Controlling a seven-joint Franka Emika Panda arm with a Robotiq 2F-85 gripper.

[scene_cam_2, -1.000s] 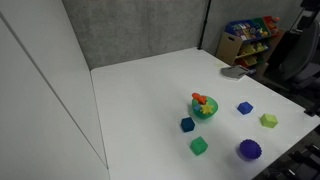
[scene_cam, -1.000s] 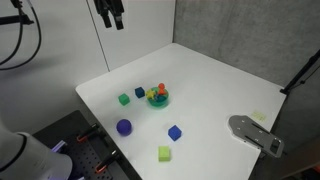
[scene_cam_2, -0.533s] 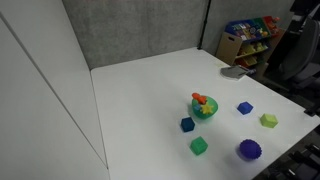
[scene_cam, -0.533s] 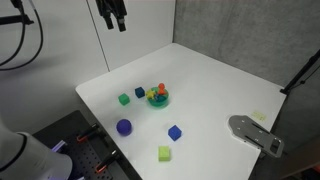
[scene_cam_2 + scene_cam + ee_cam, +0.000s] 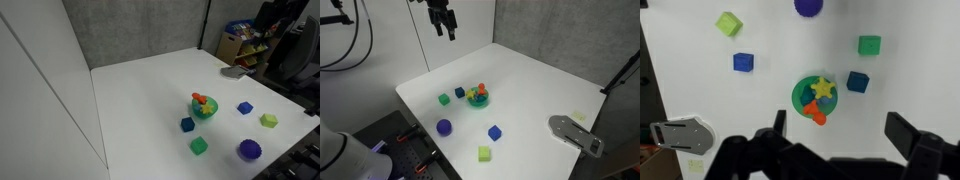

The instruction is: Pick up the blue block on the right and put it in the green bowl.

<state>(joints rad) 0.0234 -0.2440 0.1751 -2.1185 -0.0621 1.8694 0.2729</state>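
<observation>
Two blue cubes lie on the white table (image 5: 535, 85), so the step in hand, reaching for the right one, starts with choosing. The blue block (image 5: 494, 132) sits alone on open surface, to the right of the green bowl (image 5: 478, 99) and nearer the front edge, with the lime cube (image 5: 484, 153) nearer again. The darker blue cube (image 5: 460, 92) lies just beside the bowl's left rim, close to the green cube (image 5: 444, 98), and should be left alone.

The gripper (image 5: 442, 22) hangs high over the far left of the table, its jaws spread wide with nothing between them, as the wrist view confirms. A good approach would travel right and toward the front, centre over the block, square the jaws to two flat faces, then descend straight. The purple ball (image 5: 444, 127) is well apart to the left and poses little risk.

The bowl already holds a yellow star (image 5: 823, 88) and an orange piece (image 5: 817, 116), so room inside is limited. A grey object (image 5: 575, 133) rests at the table's right edge. A shelf (image 5: 250, 38) of bright packages stands in the room behind.
</observation>
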